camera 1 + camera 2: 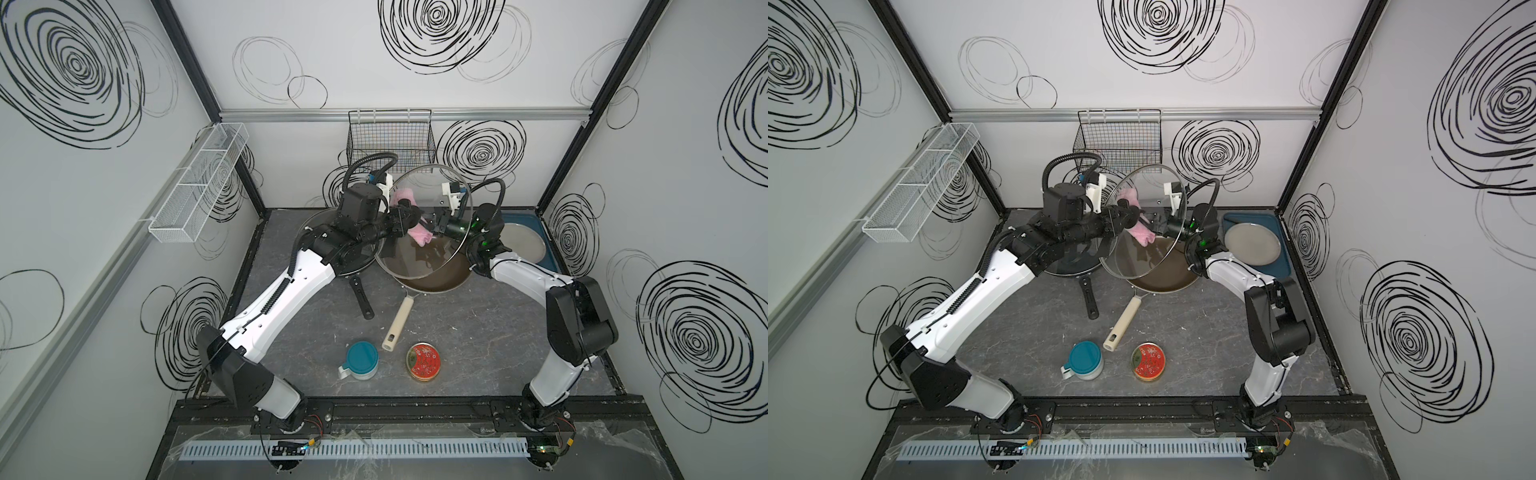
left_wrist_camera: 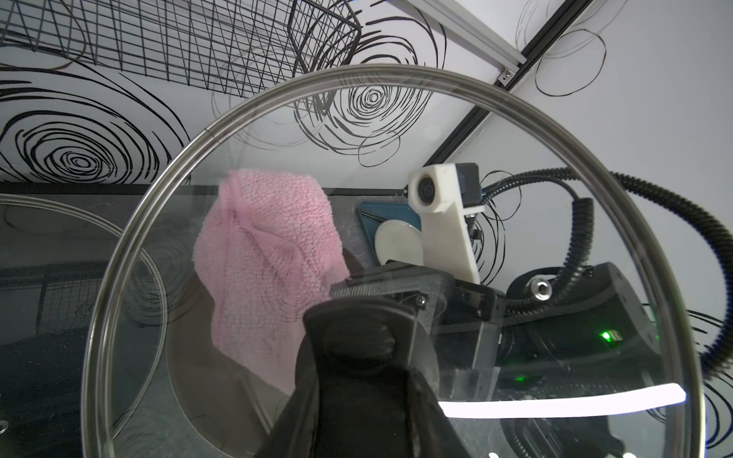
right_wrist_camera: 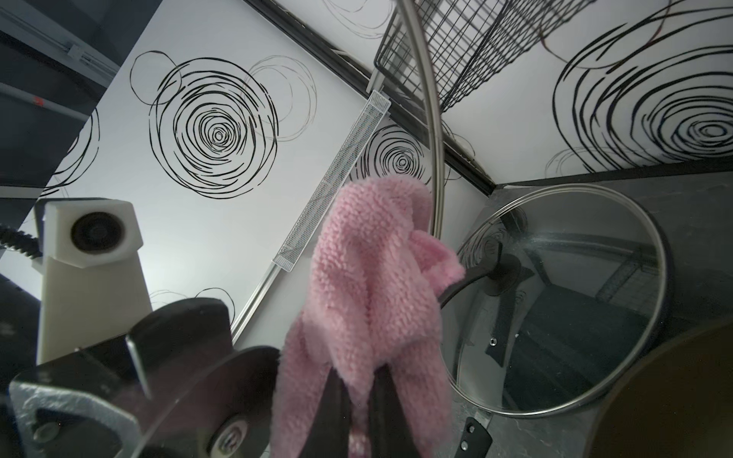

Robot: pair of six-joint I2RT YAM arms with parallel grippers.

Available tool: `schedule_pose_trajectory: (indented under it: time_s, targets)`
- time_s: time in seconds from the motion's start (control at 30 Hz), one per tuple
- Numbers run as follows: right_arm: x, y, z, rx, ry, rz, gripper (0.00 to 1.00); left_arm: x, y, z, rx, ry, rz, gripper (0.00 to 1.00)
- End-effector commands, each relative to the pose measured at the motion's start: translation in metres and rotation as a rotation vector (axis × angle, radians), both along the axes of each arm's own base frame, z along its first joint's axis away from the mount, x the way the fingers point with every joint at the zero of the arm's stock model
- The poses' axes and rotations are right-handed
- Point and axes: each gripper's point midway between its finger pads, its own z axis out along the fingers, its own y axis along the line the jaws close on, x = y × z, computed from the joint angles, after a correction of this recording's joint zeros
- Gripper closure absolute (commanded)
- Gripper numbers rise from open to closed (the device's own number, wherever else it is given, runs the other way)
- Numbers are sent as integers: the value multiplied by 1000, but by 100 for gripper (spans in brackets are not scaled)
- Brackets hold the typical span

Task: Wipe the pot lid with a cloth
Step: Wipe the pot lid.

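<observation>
Tilting steeply above a brown pan point(image 1: 440, 284), a round glass lid point(image 1: 422, 255) with a steel rim shows in both top views, clear of the grey table point(image 1: 478, 353). The left gripper point(image 1: 405, 216) is clamped at the centre of one face. The right gripper point(image 1: 434, 223) meets it from the other face, jaws pinched on the cloth point(image 1: 420, 237), a pink terry bundle at the glass near its middle. These views also show the pan's cream handle point(image 1: 397, 324), a teal-capped jug point(image 1: 361, 359), a red tin point(image 1: 424, 360) and a cream plate point(image 1: 523, 245) on a blue tray point(image 1: 547, 245).

The left wrist view looks straight at the lid point(image 2: 277, 131). The left gripper point(image 2: 357, 357) is closed round a domed black knob point(image 2: 357, 337), and the cloth point(image 2: 269, 269) is seen through the pane, its loops hazy. The other arm's white camera housing point(image 2: 440, 198) shows behind the glass too.

The right wrist view gives the cloth point(image 3: 369, 297) directly, fluffy and folded. Its lower end is nipped between the right gripper's point(image 3: 359, 396) two dark fingers point(image 3: 331, 416), which stand almost together. Here the lid point(image 3: 434, 138) is mostly a thin curved rim passing behind the cloth, and whether the two press together cannot be told. This view shows most fully a second lid point(image 3: 563, 297), also glass with a steel rim, lying flat.
</observation>
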Motion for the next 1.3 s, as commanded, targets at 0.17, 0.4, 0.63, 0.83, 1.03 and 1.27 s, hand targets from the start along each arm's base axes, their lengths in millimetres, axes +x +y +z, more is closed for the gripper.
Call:
schedule_pose_trajectory:
  time_s: [0.17,0.4,0.63,0.83,1.03,1.27]
  targets:
    - [-28,12,1,22,-28,46,100,-5,-1,121,-222,-307,-17,100]
    - [-41,15,-12,9,4,58,100,-4,2,129,-226,-326,-2,100]
    - [-60,13,-16,5,17,65,100,5,11,124,-218,-326,34,100]
    - [-79,3,-20,-6,40,52,100,16,24,115,-201,-319,88,100]
    - [-96,-11,-21,-26,45,22,100,25,37,105,-185,-307,134,100]
    - [-91,-48,-40,-190,92,-158,100,24,42,88,-127,-283,146,100]
